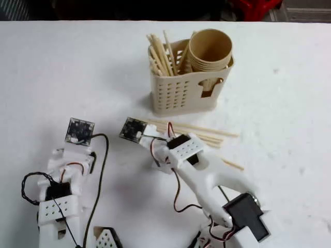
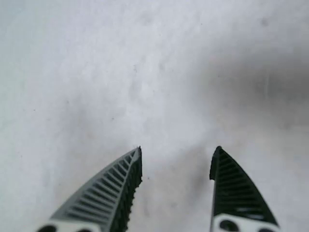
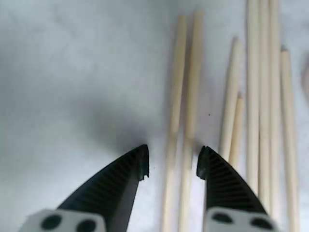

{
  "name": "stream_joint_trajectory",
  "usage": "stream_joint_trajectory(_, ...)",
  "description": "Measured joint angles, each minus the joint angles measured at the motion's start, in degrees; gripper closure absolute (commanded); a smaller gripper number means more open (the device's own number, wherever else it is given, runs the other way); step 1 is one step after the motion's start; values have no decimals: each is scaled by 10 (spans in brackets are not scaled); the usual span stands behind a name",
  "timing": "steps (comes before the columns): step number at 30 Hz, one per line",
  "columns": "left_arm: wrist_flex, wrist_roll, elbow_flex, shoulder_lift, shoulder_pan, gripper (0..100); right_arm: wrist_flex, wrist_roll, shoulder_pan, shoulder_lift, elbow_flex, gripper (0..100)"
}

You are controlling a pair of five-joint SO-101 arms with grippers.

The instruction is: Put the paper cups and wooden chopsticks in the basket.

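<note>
A cream perforated basket (image 1: 181, 93) stands at the back of the white table, holding stacked paper cups (image 1: 209, 49) and a bunch of wooden chopsticks (image 1: 160, 54). Several loose chopsticks (image 1: 207, 134) lie on the table in front of it. My right arm (image 1: 189, 155) hangs over their near end. My right gripper (image 3: 172, 162) is open just above the table, its fingers straddling two chopsticks (image 3: 192, 87); more chopsticks (image 3: 263, 96) lie beside them. My left gripper (image 2: 176, 159) is open over bare table, with nothing between its fingers.
My left arm (image 1: 64, 175) sits at the front left, away from the basket. One stray chopstick (image 1: 232, 164) pokes out beside the right arm. Black and red cables (image 1: 101, 170) trail between the two arms. Dark floor and a red object lie beyond the table's far edge.
</note>
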Motion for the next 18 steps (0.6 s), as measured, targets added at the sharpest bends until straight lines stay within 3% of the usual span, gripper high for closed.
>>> stream_joint_trajectory(4,0,0,0,0,0,766,1,0,0,9,-3,910)
stream_joint_trajectory(18,0,0,0,0,0,766,47,0,12,70,-72,981)
